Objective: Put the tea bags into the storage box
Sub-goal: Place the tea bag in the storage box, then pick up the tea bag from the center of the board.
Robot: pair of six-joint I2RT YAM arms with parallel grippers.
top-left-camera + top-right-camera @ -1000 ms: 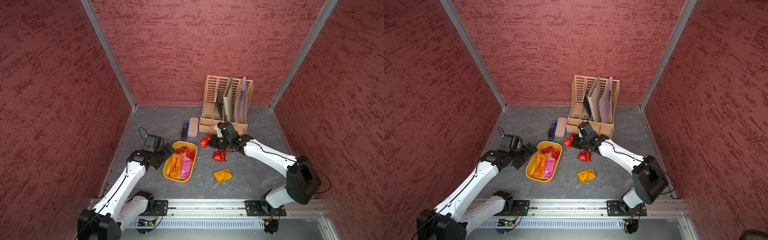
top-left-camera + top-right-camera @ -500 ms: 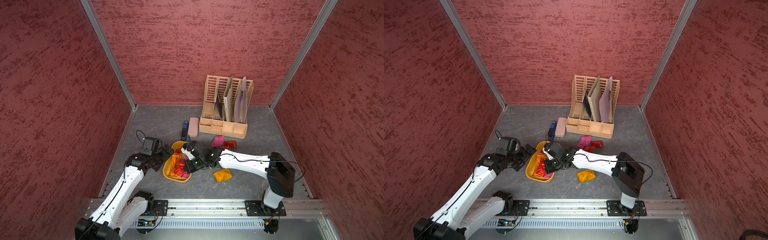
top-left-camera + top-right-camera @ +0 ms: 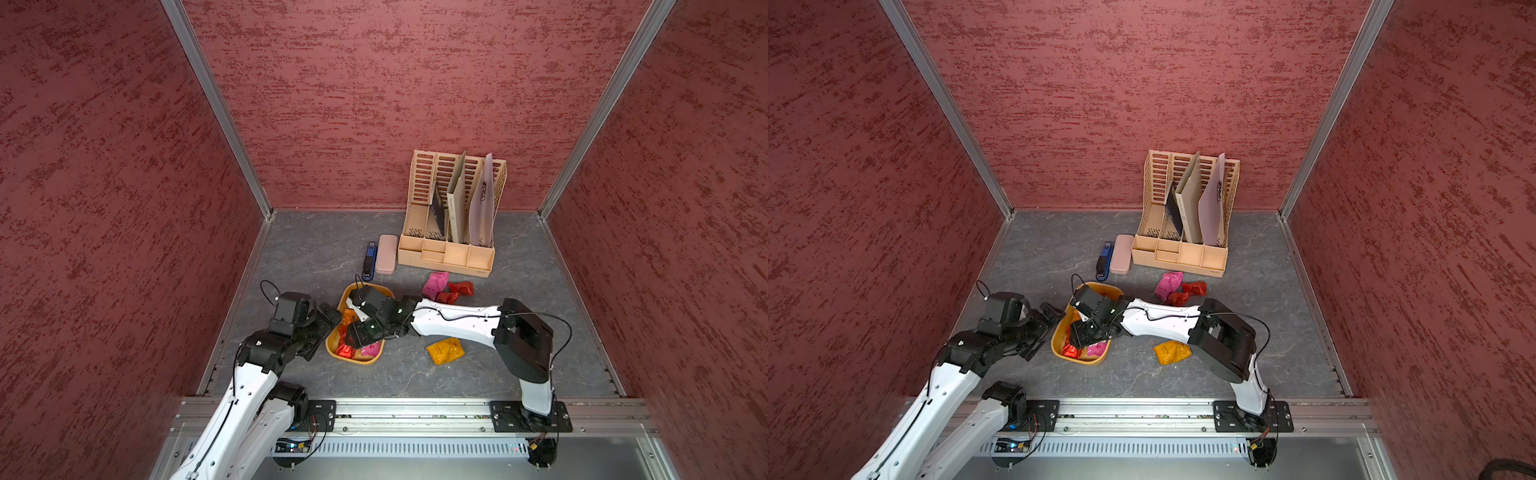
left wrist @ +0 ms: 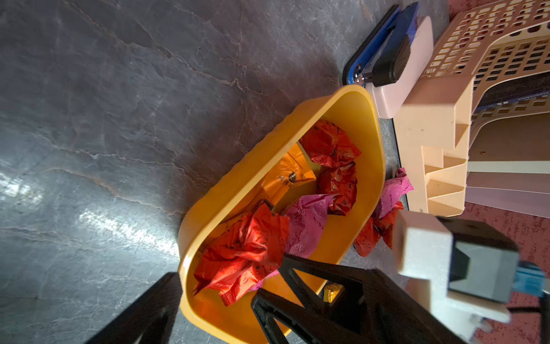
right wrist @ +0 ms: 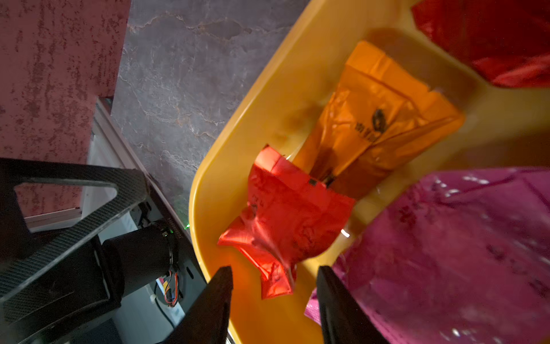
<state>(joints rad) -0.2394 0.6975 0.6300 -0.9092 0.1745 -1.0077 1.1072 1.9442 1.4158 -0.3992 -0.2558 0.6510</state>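
Grey bench [image 3: 316, 257] is carrying everything, and a tan file organizer [image 3: 453, 208] is standing at the back. The yellow storage box [image 3: 353, 360] is sitting by the left arm. The left claw [image 4: 229, 266] is spread wide and hovering above the bench just left of the box, gripping nothing. The right claw [image 5: 273, 277] is hanging low over the box, released, with a red tea bag [image 5: 285, 214] lying loose just past its tips, beside an orange tea bag [image 5: 372, 119] and a pink tea bag [image 5: 446, 253]. Lying outside the box are a yellow-orange packet [image 3: 444, 350] and a loose pink packet [image 3: 435, 284] touching two red packets [image 3: 457, 289]. This is looking like the drop step: best lifting straight up so the fingers aren't snagging foil or tipping the rim
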